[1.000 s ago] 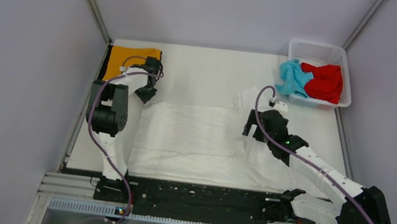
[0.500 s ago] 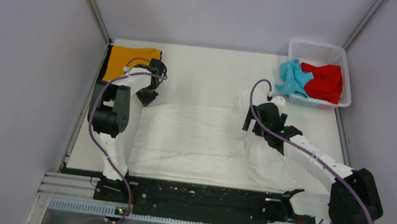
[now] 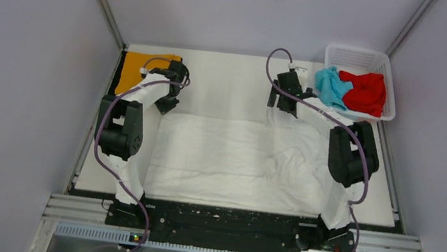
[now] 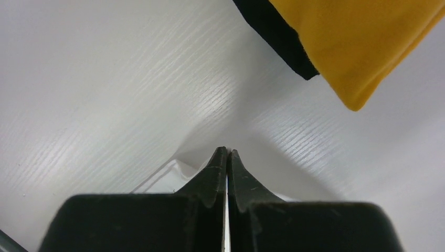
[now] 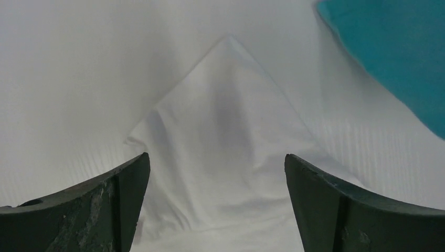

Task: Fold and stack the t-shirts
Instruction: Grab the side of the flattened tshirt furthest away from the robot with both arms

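now, left gripper pinched on white t-shirt corner near orange t-shirt, right gripper spread over sleeve edge

The spread right tool straddles a white t-shirt corner, light blue t-shirt upper right.

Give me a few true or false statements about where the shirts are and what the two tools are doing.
The right tool is open. True.
The orange shirt is in the basket. False: it lies at the far left corner of the table.
The left tool is open. False: it is shut.
The white shirt lies spread out on the table. True.
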Robot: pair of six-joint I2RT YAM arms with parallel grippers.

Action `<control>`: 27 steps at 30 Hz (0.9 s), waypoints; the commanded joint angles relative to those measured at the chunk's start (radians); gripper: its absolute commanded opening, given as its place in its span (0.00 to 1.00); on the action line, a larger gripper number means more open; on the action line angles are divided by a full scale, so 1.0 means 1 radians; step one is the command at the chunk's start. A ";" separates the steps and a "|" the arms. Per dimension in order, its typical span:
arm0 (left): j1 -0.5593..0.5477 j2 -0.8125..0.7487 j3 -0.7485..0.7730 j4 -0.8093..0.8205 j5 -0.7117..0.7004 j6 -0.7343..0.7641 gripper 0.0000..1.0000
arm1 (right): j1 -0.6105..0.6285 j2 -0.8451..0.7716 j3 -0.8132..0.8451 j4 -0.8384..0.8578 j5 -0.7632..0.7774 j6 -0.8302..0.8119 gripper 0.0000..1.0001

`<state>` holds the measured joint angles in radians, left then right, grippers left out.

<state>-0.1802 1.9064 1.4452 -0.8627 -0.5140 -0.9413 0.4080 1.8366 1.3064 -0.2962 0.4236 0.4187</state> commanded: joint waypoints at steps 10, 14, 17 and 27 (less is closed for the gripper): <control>-0.010 -0.063 -0.031 0.007 0.055 0.030 0.00 | -0.055 0.397 0.450 -0.094 0.062 -0.102 0.90; -0.010 -0.059 -0.033 0.009 0.065 0.030 0.00 | -0.056 0.404 0.437 -0.101 0.050 -0.109 0.84; -0.010 -0.061 -0.037 0.009 0.069 0.029 0.00 | -0.056 0.380 0.378 -0.102 0.052 -0.098 0.79; -0.016 -0.082 -0.047 0.007 0.065 0.027 0.00 | -0.056 0.323 0.228 -0.049 0.016 -0.006 0.46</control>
<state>-0.1905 1.8919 1.4082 -0.8600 -0.4416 -0.9169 0.3569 2.1799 1.5867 -0.3038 0.4644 0.3672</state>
